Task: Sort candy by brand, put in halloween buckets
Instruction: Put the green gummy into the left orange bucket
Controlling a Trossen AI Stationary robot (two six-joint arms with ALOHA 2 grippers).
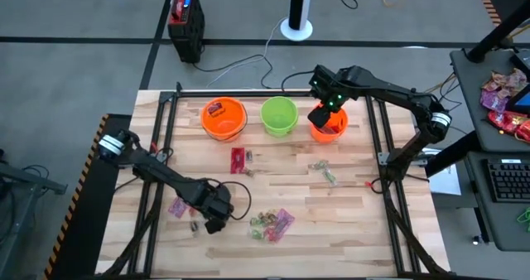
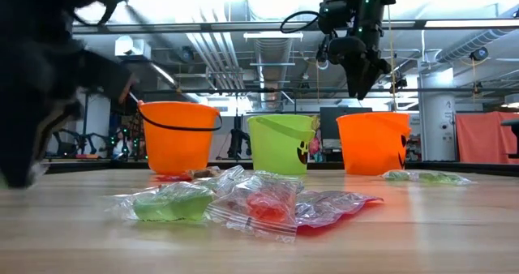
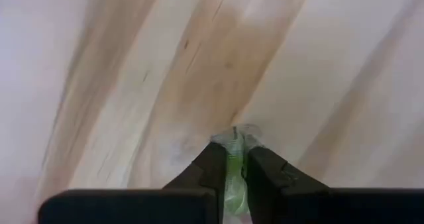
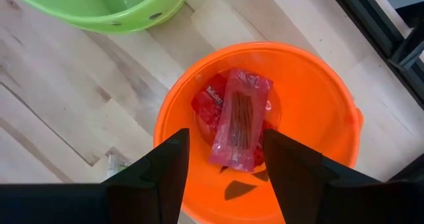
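Sorting in progress: the right tool (image 4: 222,174) hangs spread and empty over the right-hand orange bucket (image 1: 329,124) at the far edge of the counter (image 1: 356,230), where red packets (image 4: 232,118) already lie at the bottom. Near the front edge, the left tool (image 3: 229,174) moves quickly just above the wood, pinching a small green piece (image 3: 233,177) between its fingers.

Three buckets stand in a row: two orange, one lime green (image 1: 279,115) between them. The left orange bucket (image 1: 224,118) holds at least one red-wrapped sweet. Loose candy remains in about five spots: a red packet (image 1: 238,158) mid-counter, a pink packet (image 1: 177,207) beside the left arm, a mixed cluster (image 1: 272,223) of green and pink wrappers near the front, a greenish pair (image 1: 324,172) toward the right, and a tiny piece close to the left tool. The exact count within the cluster is hard to make out.

The left arm's lift would go best straight up, grip kept firm on the thin wrapper, before carrying the piece over to the green bucket, presumably its proper home, and letting go only once above the rim.
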